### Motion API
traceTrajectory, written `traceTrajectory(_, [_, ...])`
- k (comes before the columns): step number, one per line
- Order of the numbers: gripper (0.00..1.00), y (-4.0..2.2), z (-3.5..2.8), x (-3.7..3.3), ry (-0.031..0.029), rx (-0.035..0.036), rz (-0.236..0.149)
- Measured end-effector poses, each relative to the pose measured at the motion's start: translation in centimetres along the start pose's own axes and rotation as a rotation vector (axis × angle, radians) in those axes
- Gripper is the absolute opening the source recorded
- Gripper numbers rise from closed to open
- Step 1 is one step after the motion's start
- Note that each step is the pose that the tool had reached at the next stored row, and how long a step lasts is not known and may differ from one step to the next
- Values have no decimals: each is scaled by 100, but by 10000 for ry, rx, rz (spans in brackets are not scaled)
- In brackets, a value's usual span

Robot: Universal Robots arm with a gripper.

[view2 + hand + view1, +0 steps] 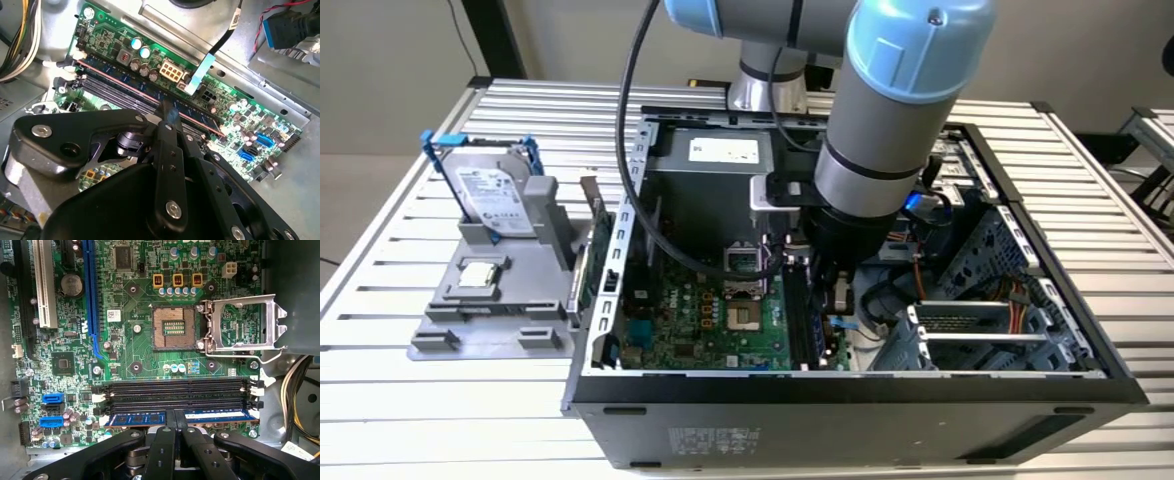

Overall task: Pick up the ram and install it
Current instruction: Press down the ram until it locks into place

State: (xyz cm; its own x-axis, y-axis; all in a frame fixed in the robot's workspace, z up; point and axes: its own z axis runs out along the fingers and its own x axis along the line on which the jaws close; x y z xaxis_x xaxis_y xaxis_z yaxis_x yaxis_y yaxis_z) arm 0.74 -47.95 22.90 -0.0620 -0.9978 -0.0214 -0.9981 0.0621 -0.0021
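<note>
1. The exterior view is evenly and brightly lit; the pale desk (400,400) shows soft glare on its ribs, and the arm (894,110) shades the inside of the case (854,420).
2. In the first wrist view the motherboard (125,360) is sharp and well lit, with glints on the metal socket frame (245,322); the gripper (175,422) is dark and slightly soft.
3. In the second wrist view the gripper's near black body is blurred, with highlights on its edges, and the board is lit brightest at its far edge.

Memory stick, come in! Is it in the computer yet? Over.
Gripper down inside the computer case, jaws closed on the memory stick. Stick lying along the outermost slot, beside the empty slots. Nothing blocking.
</note>
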Motion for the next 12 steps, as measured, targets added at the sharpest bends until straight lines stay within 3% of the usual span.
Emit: traceTrajectory(12, [0, 0, 0, 0, -1, 0, 0])
